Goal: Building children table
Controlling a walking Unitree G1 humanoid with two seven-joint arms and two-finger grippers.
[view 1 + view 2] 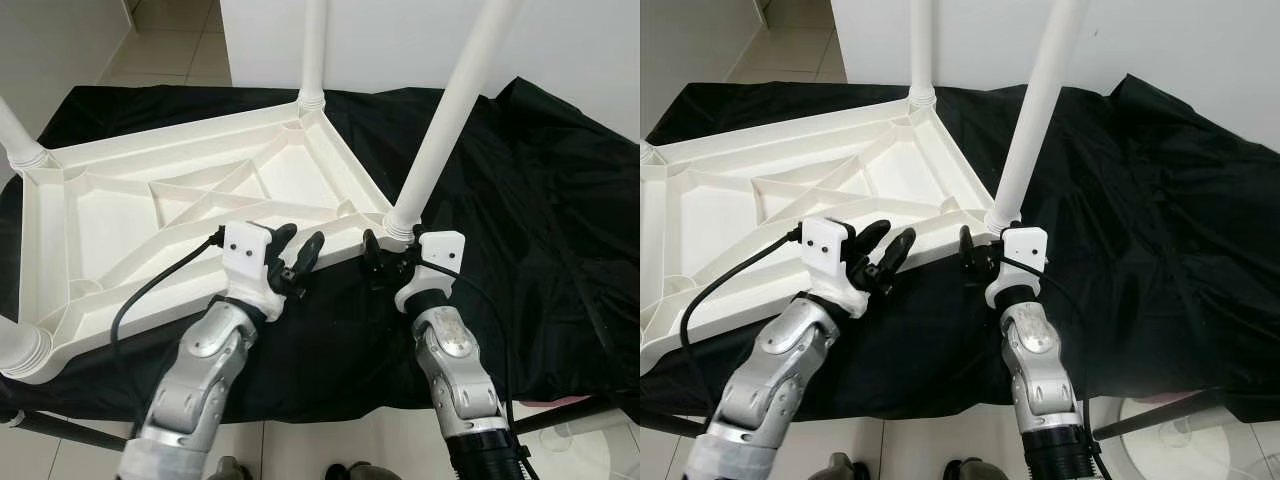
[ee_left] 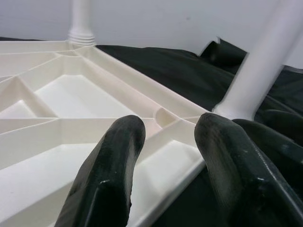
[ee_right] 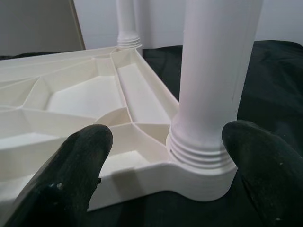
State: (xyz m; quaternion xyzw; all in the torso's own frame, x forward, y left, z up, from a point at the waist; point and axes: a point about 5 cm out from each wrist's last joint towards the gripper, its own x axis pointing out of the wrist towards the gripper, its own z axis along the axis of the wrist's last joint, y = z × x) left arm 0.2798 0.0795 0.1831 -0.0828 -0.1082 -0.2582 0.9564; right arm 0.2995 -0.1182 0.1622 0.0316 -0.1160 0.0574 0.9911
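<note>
Children's table top (image 1: 150,215) lies upside down on a black cloth (image 1: 540,200), its white legs (image 1: 455,105) pointing up. Both grippers hover released at its near edge: left gripper (image 1: 297,255) spread, right gripper (image 3: 165,165) straddling the near-right leg's threaded base.

The tabletop (image 1: 170,200) and legs (image 1: 450,110) look like smooth white plastic with a slight sheen. The cloth (image 1: 540,200) is black, slightly shiny and creased. The fingers (image 2: 109,175) look matt black rubber.

A crumpled black fabric sheet (image 1: 540,200) lies spread beneath everything; pale tiled floor (image 1: 170,45) and white wall (image 1: 560,40) lie beyond.
</note>
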